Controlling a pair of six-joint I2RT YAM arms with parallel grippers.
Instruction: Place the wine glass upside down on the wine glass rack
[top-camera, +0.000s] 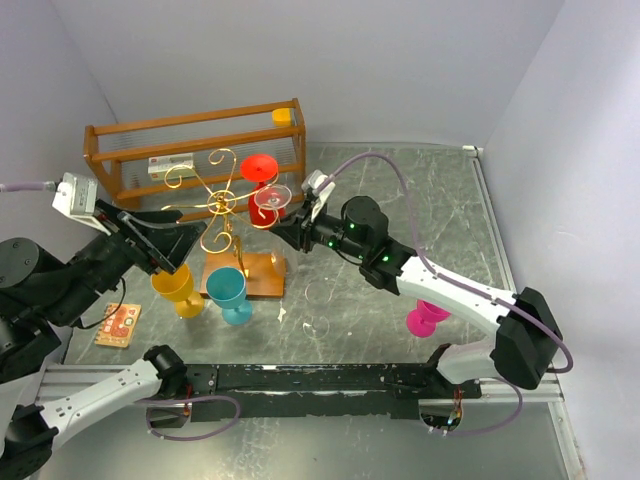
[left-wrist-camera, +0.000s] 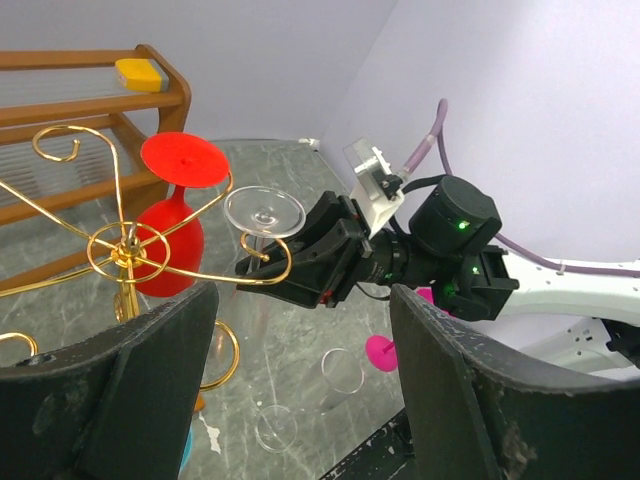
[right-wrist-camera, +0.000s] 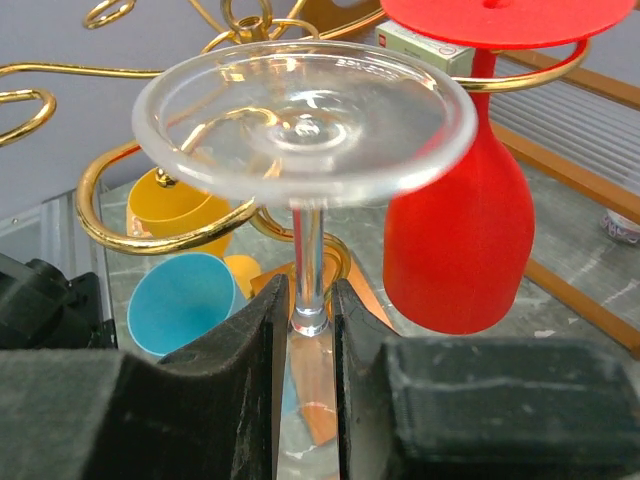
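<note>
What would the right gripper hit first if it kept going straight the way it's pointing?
Probably a curled arm of the wine glass rack, just beyond the stem of the clear wine glass the right gripper holds; the red glass hangs to one side. Depth is unclear.

A robot lab cell: plain white walls (top-camera: 350, 60) enclose a marbled tabletop (top-camera: 450, 200).

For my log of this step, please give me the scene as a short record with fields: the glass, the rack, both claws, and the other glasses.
clear wine glass: foot up, at a gold scroll arm
right claw: shut on its stem
left claw: open, holds nothing
wine glass rack: red glass hangs on it, bowl down
on the table: yellow glass, teal glass, pink glass
task state: clear glass not yet released
</note>
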